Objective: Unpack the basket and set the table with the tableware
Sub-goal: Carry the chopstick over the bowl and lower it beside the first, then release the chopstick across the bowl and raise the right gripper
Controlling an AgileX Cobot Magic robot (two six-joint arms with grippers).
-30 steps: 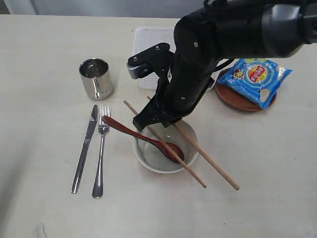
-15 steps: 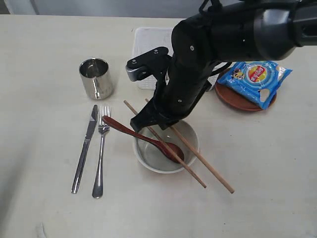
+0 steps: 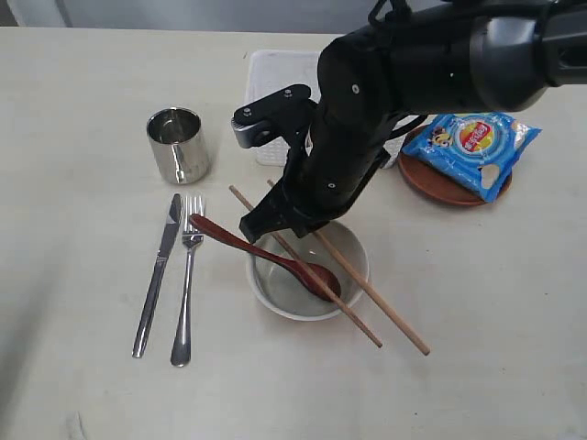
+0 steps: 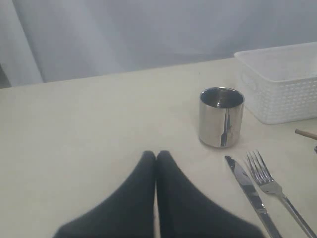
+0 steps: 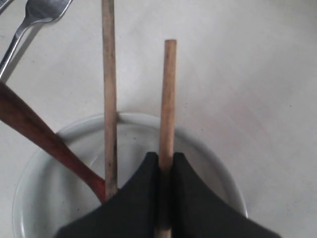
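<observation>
The right pincer (image 5: 166,159) is squeezed thin on one wooden chopstick (image 5: 168,89). It hangs right over the white bowl (image 3: 275,302), which sits near the middle of the bench (image 3: 92,82). The stick it holds goes out past the edge of the bowl. I cannot tell if the far tip touches the bench.

The second chopstick (image 3: 358,322) lies across the bowl, just beside the first one, and rests on the rim. The reddish-brown spoon (image 3: 248,243) has its round end down in the bowl. Its handle sticks out over the rim toward the fork (image 3: 186,284).

The fork and the knife (image 3: 156,275) lie flat on the bench, side by side. They are to the left of the bowl as the outside camera sees it, and the knife is the farther one. The shiny cup (image 3: 177,144) stands up straight behind them.

The white basket (image 3: 275,73) is at the back of the bench. The big black arm hides part of it. The brown plate (image 3: 431,183) is off to the right, and the blue chips bag (image 3: 472,147) lies on top of it.

The left pincer (image 4: 156,161) is pressed tight together with nothing in it. It is off to the side, with the cup, knife and fork in front of it.
</observation>
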